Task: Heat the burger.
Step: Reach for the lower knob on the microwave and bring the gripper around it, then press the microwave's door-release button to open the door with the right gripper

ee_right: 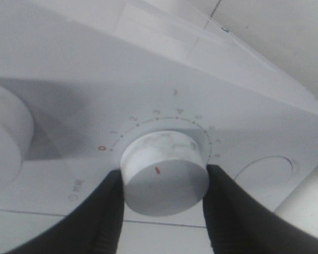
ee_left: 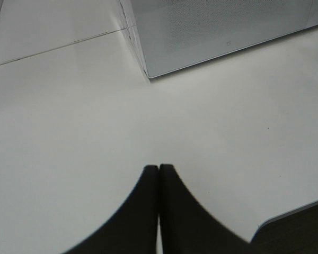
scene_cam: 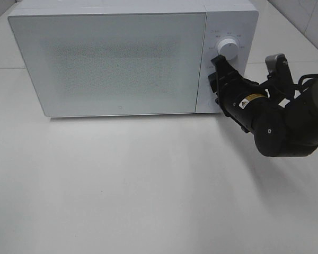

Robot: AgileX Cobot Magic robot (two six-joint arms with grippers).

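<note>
A white microwave is standing toward the far edge of the worktop, with its frosted door sitting closed. The burger is not showing in any view; the door is not letting anything behind it be seen, so I cannot tell whether it is inside.

The right arm is reaching in from the right edge of the worktop to the microwave's control panel. The right gripper is sitting just below the upper knob. In the right wrist view its two black fingers are pinching the lower knob, one pressing on each side of the round white dial. That knob is carrying a small red mark on its face, and a numbered arc is curving around it, starting at a red zero. The upper knob is showing just beside it, untouched.

The left gripper is hanging over bare worktop in front of the microwave's front-left corner, well apart from it. Its fingers are pressing together, holding nothing, with only a thin seam showing between them. It is not appearing in the high view.
</note>
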